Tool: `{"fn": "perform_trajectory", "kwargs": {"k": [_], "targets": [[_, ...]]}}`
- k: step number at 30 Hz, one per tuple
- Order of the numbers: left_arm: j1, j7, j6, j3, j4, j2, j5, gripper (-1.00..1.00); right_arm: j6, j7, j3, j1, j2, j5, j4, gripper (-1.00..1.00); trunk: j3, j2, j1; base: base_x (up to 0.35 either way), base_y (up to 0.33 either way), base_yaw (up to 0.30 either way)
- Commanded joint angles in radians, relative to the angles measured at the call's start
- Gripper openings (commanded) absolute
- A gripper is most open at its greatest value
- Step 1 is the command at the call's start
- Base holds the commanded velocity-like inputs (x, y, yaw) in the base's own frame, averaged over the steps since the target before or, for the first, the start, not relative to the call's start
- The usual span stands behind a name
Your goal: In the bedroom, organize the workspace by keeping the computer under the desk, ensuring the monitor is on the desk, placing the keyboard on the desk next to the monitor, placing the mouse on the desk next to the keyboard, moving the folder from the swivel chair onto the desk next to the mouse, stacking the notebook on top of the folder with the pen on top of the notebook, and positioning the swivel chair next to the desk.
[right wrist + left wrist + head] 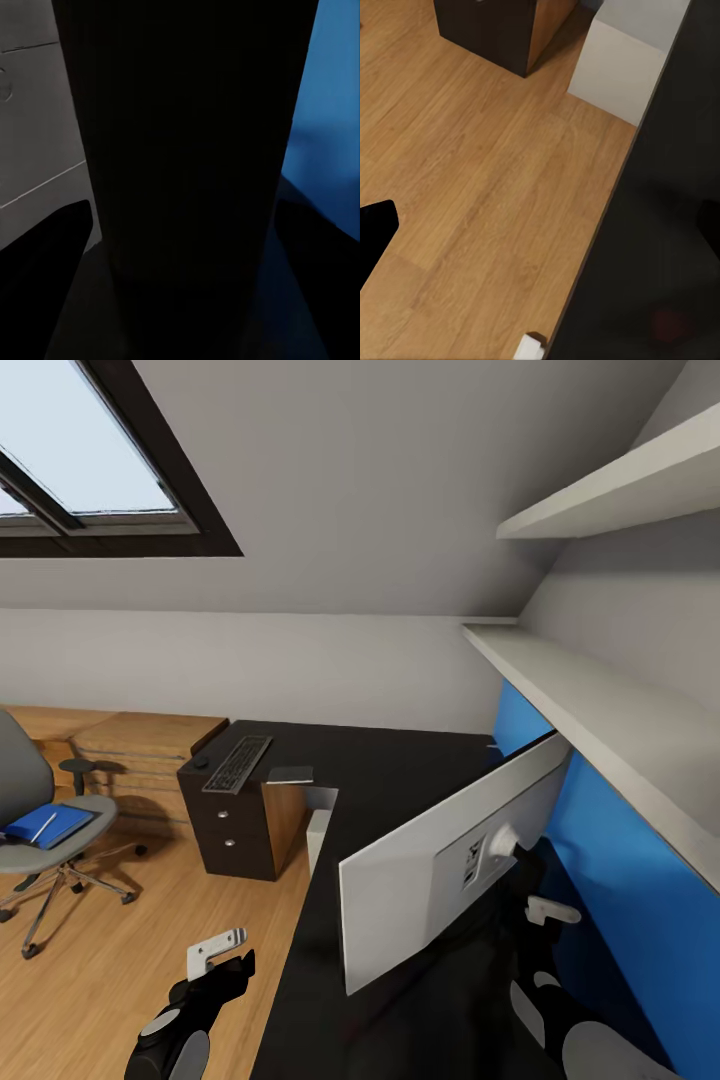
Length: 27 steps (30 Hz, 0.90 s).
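The monitor (430, 880) stands on the black desk (400, 770) with its grey-white back towards me. My right gripper (548, 905) is behind it, fingers (45, 247) closed against both sides of the black stand (180, 150). My left gripper (222, 960) hangs open over the floor by the desk's edge. Keyboard (238, 763), mouse (201, 762) and grey notebook (290, 774) lie on the far end of the desk above the drawers. The blue folder (47, 825) lies on the swivel chair (30, 800) seat, with a thin pen (44, 828) across it. The computer (619, 71) stands under the desk.
The blue back panel (620, 880) and two white shelves (600, 700) close off the right side. Low wooden cabinets (140, 750) line the far wall behind the chair. Wooden floor (150, 920) lies between chair and desk. A skylight (70, 460) sits in the sloped ceiling.
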<state>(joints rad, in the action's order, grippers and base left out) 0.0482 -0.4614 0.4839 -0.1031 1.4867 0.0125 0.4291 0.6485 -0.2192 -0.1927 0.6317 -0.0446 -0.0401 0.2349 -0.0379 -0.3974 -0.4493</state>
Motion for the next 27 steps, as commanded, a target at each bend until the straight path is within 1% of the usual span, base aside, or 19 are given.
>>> {"fn": "perform_trajectory", "kwargs": {"k": [1, 13, 14, 27], "targets": [[0.001, -0.01, 0.002, -0.001, 0.001, 0.0, 0.01, 1.0, 0.002, -0.005, -0.002, 0.002, 0.0, -0.014, 0.001, -1.0, -0.002, -0.003, -0.001, 0.047, 0.0, 0.0], [0.001, -0.009, 0.002, -0.001, 0.001, 0.0, 0.011, 1.0, 0.002, -0.005, -0.002, 0.002, 0.0, -0.014, 0.001, -1.0, -0.002, -0.003, -0.001, 0.01, 0.0, 0.0], [0.001, -0.009, 0.003, -0.001, 0.001, 0.0, 0.011, 1.0, 0.002, -0.005, -0.002, 0.002, 0.0, -0.014, 0.001, 1.0, -0.002, -0.003, -0.001, 0.0, 0.0, 0.0], [0.001, -0.009, 0.002, -0.001, 0.001, 0.0, 0.011, 1.0, 0.002, -0.005, -0.002, 0.002, 0.0, -0.014, 0.0, 1.0, -0.002, -0.003, -0.001, -0.004, 0.0, 0.0]]}}
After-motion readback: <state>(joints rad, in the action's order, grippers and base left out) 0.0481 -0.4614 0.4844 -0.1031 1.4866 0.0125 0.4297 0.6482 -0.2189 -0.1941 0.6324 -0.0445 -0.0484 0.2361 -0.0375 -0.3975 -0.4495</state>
